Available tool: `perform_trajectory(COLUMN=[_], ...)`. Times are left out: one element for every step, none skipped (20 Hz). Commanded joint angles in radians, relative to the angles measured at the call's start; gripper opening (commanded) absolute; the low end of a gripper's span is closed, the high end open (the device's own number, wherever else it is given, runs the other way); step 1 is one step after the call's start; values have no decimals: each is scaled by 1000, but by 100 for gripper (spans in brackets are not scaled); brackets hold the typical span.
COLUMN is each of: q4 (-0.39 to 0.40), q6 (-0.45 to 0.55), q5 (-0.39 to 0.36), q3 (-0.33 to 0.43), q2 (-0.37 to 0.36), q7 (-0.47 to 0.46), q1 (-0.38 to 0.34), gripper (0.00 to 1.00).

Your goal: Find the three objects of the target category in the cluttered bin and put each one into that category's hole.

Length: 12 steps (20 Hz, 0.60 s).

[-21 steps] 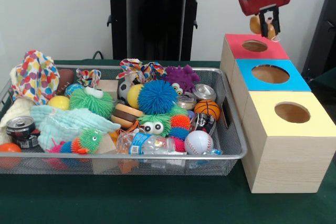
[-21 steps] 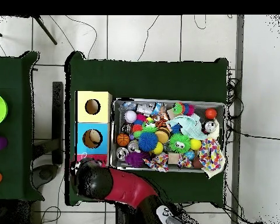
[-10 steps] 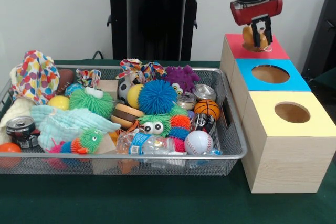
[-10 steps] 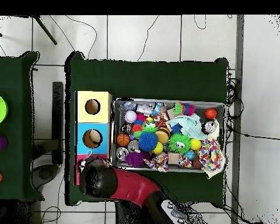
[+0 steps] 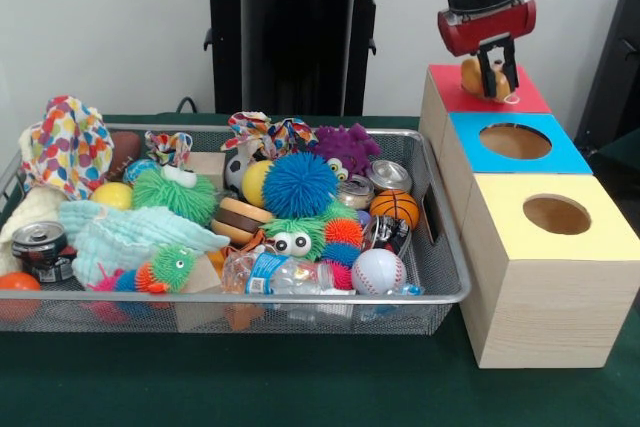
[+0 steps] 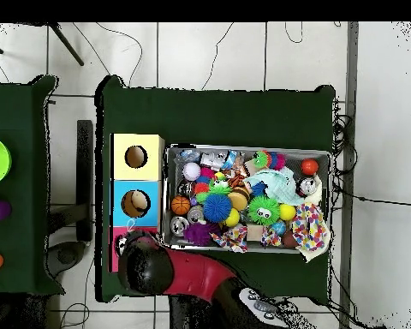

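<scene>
green-clothed table (image 5: 300, 387): from the front i see my hand (image 5: 492, 69) closed around a tan rounded object (image 5: 473, 75) just above the red box (image 5: 440, 97); the wire bin (image 5: 445, 277) sits beside it. overhead, my arm (image 6: 179, 274) covers that box.

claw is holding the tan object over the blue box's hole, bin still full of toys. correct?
Not quite. In the front view the claw holds the tan object over the red box, the one farthest from the camera, not the blue box. The wire bin is indeed full of toys.
</scene>
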Motion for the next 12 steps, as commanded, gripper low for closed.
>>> perform_trajectory(q4=[52,53,55,55,57,58,58,55,55,55,54,51], q6=[-85,-83,-81,-75,-67,-55,-43,-31,-22,-14,-5,-1], q5=[-50,-51,-51,-50,-47,-43,-38,-35,-34,-33,-32,-30], q3=[71,67,62,52,47,36,25,10,0,-10,-20,-26], q2=[30,29,27,26,20,17,14,13,12,10,9,12], q7=[244,246,247,245,245,241,237,231,225,220,214,212], q1=[-38,-35,-33,-26,-24,-17,-10,0,6,12,17,21], gripper=[0,0,0,0,0,0,0,0,0,0,0,0])
